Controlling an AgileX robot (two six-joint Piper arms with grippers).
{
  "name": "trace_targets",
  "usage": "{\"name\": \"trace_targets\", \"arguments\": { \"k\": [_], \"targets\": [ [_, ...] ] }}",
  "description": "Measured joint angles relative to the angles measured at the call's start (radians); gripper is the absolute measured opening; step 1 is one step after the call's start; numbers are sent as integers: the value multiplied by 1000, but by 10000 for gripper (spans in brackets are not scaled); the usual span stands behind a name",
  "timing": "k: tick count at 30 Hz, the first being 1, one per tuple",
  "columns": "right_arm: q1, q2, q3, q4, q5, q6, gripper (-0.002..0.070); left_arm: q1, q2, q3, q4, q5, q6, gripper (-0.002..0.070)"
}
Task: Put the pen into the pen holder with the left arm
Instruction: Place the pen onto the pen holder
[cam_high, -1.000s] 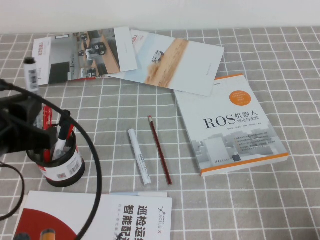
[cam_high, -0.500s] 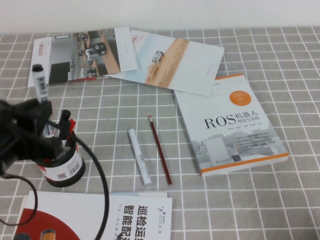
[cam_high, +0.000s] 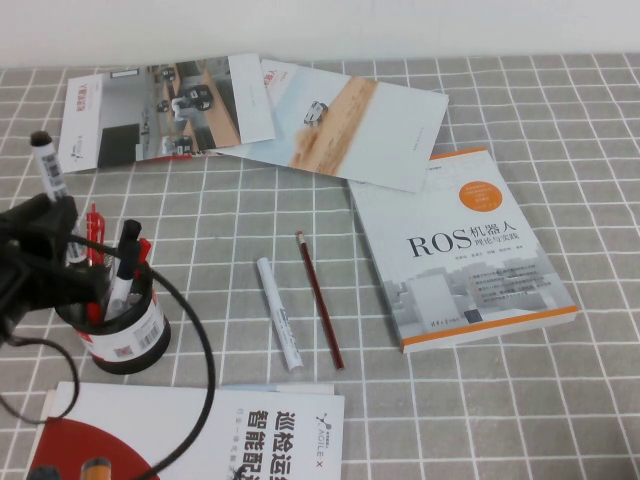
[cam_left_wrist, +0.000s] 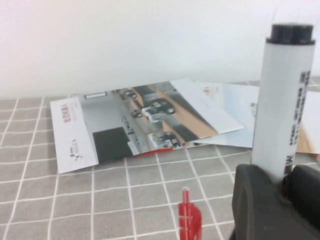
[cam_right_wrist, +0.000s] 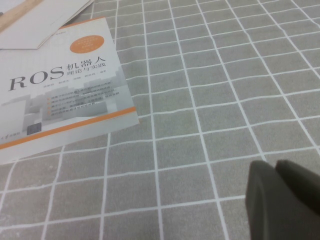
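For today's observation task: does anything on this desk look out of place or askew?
The white marker and red pencil lie loose on the tablecloth, outside the pen holder. The left gripper holds the pen upright above it. The right gripper hangs parked.

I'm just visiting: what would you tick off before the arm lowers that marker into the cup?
1. Pen clamped in left gripper: ok.
2. Pen roughly upright: ok, slight tilt.
3. Pen directly over pen holder: cannot tell; it looks offset toward the table's left edge.
4. Room in the holder: cannot tell; several pens already stand inside.
5. Right gripper away, low over bare cloth beside the ROS book: ok.
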Motion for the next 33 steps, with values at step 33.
{"name": "trace_targets", "arguments": {
  "k": [33],
  "targets": [
    [0,0,0,0,0,0,-15,4,256,0,-10,-122,109,134]
  ]
}}
